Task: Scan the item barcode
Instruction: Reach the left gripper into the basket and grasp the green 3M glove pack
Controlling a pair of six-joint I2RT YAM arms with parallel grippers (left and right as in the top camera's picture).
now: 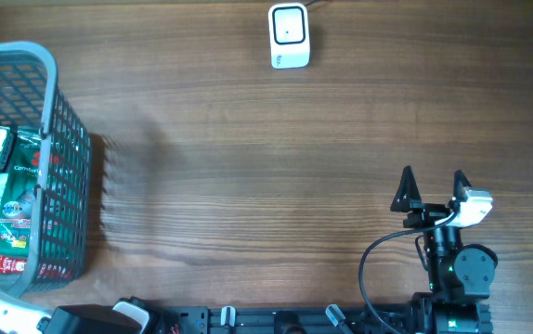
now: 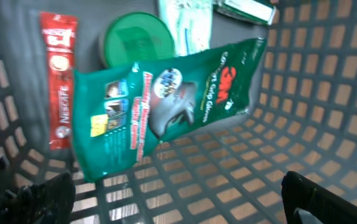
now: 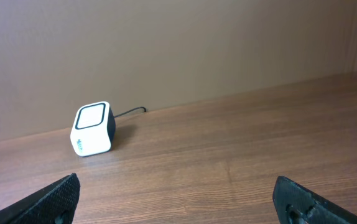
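Observation:
Several items lie in the grey basket (image 1: 55, 102) at the table's left. In the left wrist view a green 3M packet (image 2: 166, 106) leans across the basket floor, with a red Nescafe stick (image 2: 59, 81), a round green lid (image 2: 135, 40) and a white packet (image 2: 188, 25) behind it. No barcode shows. My left gripper (image 2: 175, 188) hangs open inside the basket, well above the green packet, holding nothing. The white scanner (image 1: 289, 35) (image 3: 93, 129) stands at the table's far edge. My right gripper (image 1: 432, 176) (image 3: 177, 185) is open over bare table, pointing toward the scanner.
The basket's mesh walls (image 2: 315, 93) close in around the left gripper. A cable (image 3: 130, 112) runs from the back of the scanner. Wooden tabletop (image 1: 248, 167) stretches between basket and right arm.

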